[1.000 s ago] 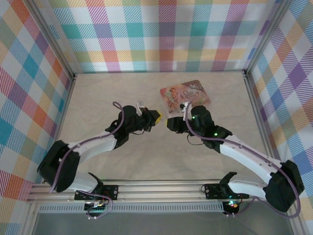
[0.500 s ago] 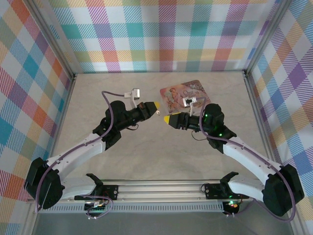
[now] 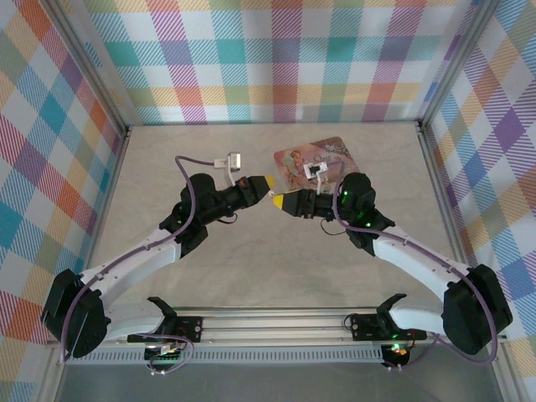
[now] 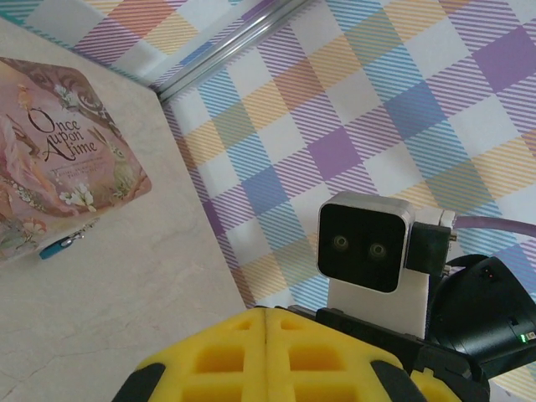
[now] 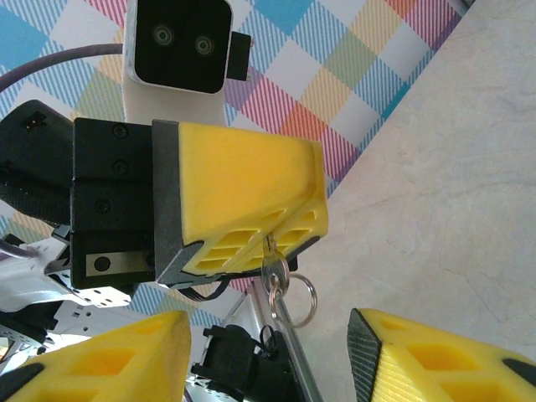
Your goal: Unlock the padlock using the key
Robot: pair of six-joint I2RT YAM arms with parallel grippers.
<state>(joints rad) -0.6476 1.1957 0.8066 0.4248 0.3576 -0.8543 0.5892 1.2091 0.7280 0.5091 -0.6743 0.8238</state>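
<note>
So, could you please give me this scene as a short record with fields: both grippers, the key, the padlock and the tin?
left gripper: shut on the key
right gripper: open, nothing between its fingers, tip facing the left gripper
key: pinched at the left fingertips, pointing down, with a ring hanging on it
padlock: lies on the table, close beside the tin's edge
tin: pink, lying flat
task state: key not yet at the padlock

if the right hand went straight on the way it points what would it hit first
Most likely the small silvery metal key hanging from the shut left hand, which sits straight ahead between the right hand's open yellow fingers; depth is hard to judge.
</note>
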